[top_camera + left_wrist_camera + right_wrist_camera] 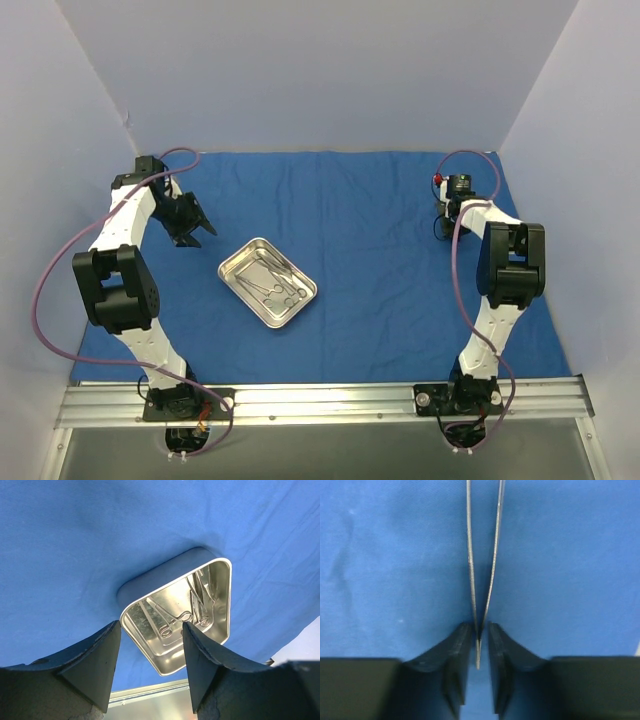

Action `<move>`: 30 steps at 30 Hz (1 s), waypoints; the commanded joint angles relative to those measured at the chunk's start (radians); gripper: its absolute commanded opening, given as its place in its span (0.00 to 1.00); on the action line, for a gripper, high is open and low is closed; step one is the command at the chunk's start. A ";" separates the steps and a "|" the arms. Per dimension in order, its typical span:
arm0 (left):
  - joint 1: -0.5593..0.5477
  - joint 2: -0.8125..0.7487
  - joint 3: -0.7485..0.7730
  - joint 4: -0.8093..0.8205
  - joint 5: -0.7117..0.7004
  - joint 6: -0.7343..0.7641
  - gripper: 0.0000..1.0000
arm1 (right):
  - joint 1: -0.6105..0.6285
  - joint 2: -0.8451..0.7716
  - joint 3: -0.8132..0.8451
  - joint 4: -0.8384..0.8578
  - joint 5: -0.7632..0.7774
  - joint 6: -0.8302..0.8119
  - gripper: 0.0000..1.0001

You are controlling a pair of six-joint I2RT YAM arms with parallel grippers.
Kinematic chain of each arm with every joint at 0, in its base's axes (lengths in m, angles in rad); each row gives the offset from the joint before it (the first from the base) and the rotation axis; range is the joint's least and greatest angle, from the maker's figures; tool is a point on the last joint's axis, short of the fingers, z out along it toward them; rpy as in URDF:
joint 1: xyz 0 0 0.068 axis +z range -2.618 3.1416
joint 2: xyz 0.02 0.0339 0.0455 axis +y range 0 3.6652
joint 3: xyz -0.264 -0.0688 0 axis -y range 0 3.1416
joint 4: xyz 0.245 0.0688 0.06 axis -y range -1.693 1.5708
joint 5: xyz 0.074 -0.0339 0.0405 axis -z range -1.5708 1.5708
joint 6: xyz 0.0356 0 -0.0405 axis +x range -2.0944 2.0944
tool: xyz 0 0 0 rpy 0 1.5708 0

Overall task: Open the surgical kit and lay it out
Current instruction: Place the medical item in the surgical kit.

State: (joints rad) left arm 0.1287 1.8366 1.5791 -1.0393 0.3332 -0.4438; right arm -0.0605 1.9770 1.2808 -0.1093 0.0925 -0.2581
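At the right side of the blue cloth (380, 220), the fingers of your right gripper (480, 626) pinch a thin metal instrument (469, 555). Your left gripper (151, 627) is spread and empty, above the cloth near the steel tray (238, 266).

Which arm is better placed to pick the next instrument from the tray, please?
Left. The left pincer hangs open beside the tray, facing the instruments; the right pincer is far off, tweezers between its fingers.
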 commanded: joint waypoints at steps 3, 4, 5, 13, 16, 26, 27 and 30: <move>-0.006 -0.016 0.021 0.018 0.027 -0.007 0.62 | -0.006 -0.006 -0.015 -0.015 0.013 0.019 0.36; -0.008 -0.020 0.019 0.016 0.029 -0.009 0.62 | -0.004 -0.016 -0.015 -0.013 0.025 0.028 0.40; -0.009 -0.023 0.018 0.015 0.032 -0.012 0.61 | -0.001 -0.042 -0.015 -0.013 0.039 0.051 0.45; -0.046 -0.108 -0.051 0.022 0.013 -0.038 0.61 | 0.169 -0.199 0.090 -0.141 0.239 0.309 0.77; -0.079 -0.164 -0.109 0.039 0.007 -0.082 0.61 | 0.246 -0.248 0.124 -0.204 0.221 0.417 0.80; -0.317 -0.220 -0.201 0.083 -0.103 -0.312 0.57 | 0.439 -0.446 0.077 -0.270 -0.034 0.634 0.66; -0.342 -0.218 -0.220 0.097 -0.103 -0.378 0.57 | 0.455 -0.470 0.057 -0.250 -0.046 0.638 0.58; -0.371 -0.226 -0.336 0.215 -0.071 -0.519 0.52 | 0.461 -0.565 -0.030 -0.216 -0.051 0.667 0.47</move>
State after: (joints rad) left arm -0.2256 1.6417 1.3155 -0.9344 0.2733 -0.7712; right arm 0.3901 1.5055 1.3014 -0.3176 0.0822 0.3412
